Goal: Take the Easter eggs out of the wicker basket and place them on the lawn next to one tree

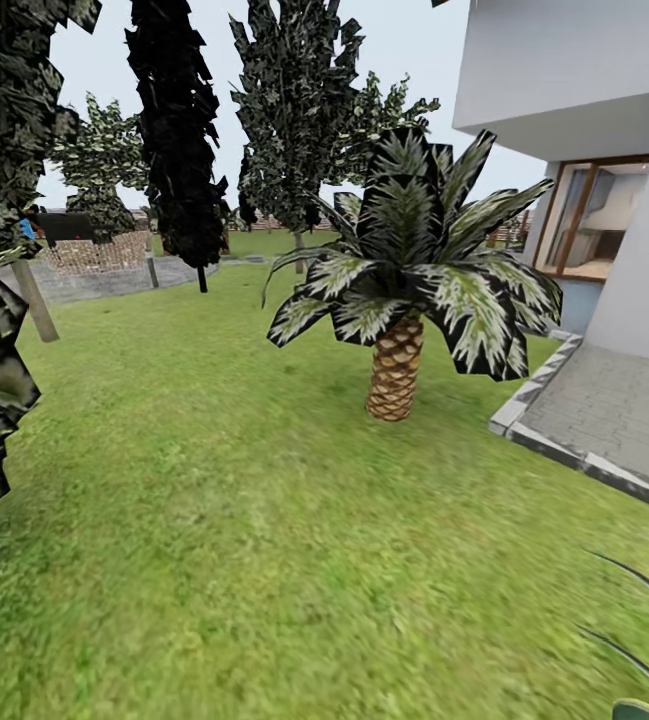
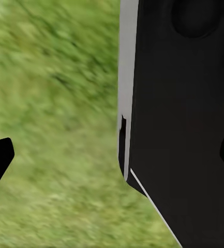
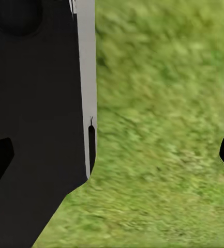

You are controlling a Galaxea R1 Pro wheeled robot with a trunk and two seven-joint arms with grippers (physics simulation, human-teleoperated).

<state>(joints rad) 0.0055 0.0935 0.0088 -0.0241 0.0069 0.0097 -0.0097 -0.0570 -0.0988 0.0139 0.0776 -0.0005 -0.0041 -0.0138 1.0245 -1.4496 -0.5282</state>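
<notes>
Head view: lawn (image 1: 214, 520), short palm (image 1: 396, 370), paved patio (image 1: 614, 410); both grippers' fingers spread apart.

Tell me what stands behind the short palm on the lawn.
Behind the short palm the lawn runs back to a tall leafy tree. The fronds cover that tree's lower trunk and the ground beyond.

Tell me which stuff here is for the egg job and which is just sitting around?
For the job:
green grassy lawn
tall tree with leafy canopy

Just around:
short palm with scaly brown trunk
all-black dark tree
grey paved patio
white house
</notes>
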